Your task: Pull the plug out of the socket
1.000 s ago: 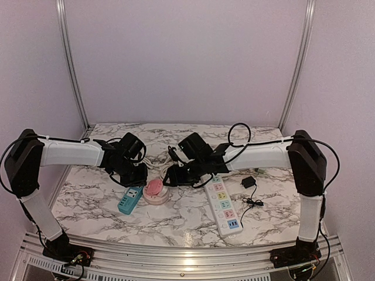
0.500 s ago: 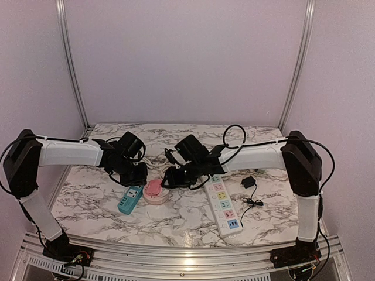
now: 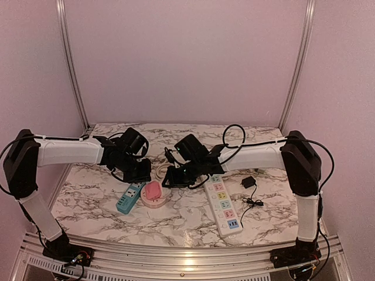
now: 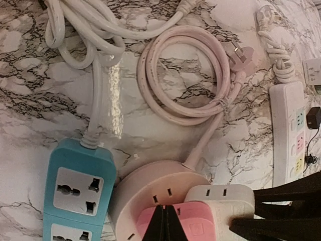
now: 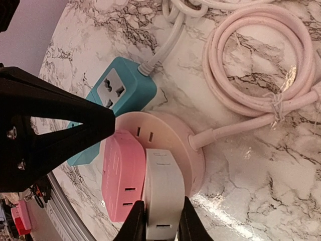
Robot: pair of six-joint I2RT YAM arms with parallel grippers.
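On the round pink socket point(image 5: 168, 131) near the bench's point(image 3: 88, 199) middle, the right fingers point(image 5: 134, 223) grip the white plug point(image 5: 161, 196), while the closed left fingers point(image 4: 159, 226) hover just above the pink plug point(image 5: 120, 175) beside it.

Marble-look tabletop point(image 5: 241, 165) glossy; round pink socket point(image 5: 170, 130) smooth plastic; white plug point(image 5: 163, 196) matt plastic.

**Left arm** point(image 3: 70, 152) and **right arm** point(image 3: 258, 157): white tubular links joined by black joint housings, thin black cables point(image 3: 237, 137) looping alongside. Bases point(image 3: 64, 249) show exposed coloured wiring. **Left hand** point(image 3: 139, 175) and **right hand** point(image 3: 171, 177): black; triangular fingers point(image 5: 65, 113) with a cut-out window and two small screws near the root.
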